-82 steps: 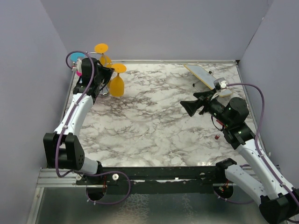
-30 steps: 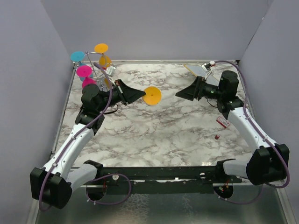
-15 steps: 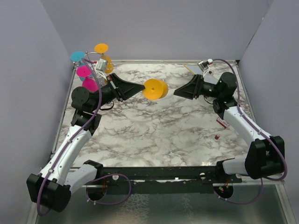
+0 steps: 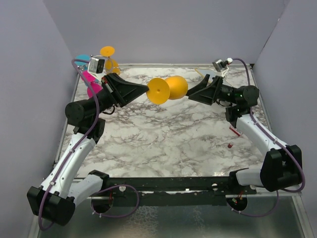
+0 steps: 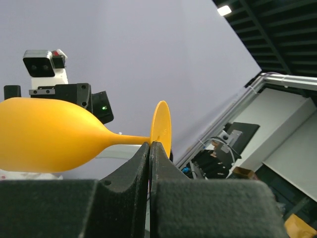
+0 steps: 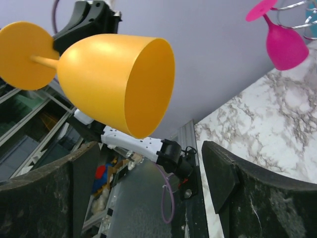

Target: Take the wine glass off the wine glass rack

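An orange wine glass point(image 4: 177, 87) hangs sideways in the air above the middle of the table, its round foot point(image 4: 158, 90) facing the left arm. My left gripper point(image 5: 149, 145) is shut on the rim of the foot, and the bowl point(image 5: 44, 134) points away from it. My right gripper point(image 6: 150, 146) is open just short of the bowl's open mouth point(image 6: 143, 84), with the glass above the gap between its fingers and touching neither. The wine glass rack point(image 6: 299, 5) shows as silver wire with a pink glass point(image 6: 285, 44) hanging from it. In the top view my left arm mostly hides the rack.
More glasses hang at the back left corner: an orange one point(image 4: 107, 50), a cyan one point(image 4: 81, 58) and a pink one point(image 4: 89, 79). A flat yellowish board point(image 4: 208, 73) lies at the back right. Small red items point(image 4: 230, 145) sit near the right arm. Grey walls close in three sides.
My left arm has carried the orange glass up and right to mid-table, with its bowl turned to the right arm. My right gripper has moved left to the bowl and narrowed slightly.
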Available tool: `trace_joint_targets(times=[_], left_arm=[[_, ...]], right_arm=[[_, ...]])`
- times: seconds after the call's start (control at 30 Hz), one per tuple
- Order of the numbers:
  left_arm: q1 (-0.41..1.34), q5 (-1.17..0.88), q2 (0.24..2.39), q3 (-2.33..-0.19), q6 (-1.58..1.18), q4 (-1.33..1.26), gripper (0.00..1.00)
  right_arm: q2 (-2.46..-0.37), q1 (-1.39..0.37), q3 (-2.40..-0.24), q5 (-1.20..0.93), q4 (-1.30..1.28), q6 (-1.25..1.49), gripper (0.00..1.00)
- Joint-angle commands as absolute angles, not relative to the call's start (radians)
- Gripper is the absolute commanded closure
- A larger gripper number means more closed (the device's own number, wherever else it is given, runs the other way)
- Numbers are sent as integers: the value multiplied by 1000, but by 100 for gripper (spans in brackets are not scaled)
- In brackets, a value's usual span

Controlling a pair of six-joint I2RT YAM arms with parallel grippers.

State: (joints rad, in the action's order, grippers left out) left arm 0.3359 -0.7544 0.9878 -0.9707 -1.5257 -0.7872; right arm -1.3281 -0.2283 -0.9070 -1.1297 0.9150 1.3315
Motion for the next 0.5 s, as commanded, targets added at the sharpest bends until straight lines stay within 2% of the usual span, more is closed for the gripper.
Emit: trace_joint_targets(times=[0.0,0.37,0.47], left_arm=[[339,-764,992,-971,-1667,-997,100],[340,-748,985,-938,-1716,-1072,100],[341,-746,990,-932,-1740,-1107,100]], right_arm=[[-1293,-235,-924,-1153,1206,1556,16],[-1304,-295,-995,-1072,1342,1733,23],[-1325,-312,-1013,-1050,1380,1771,27]])
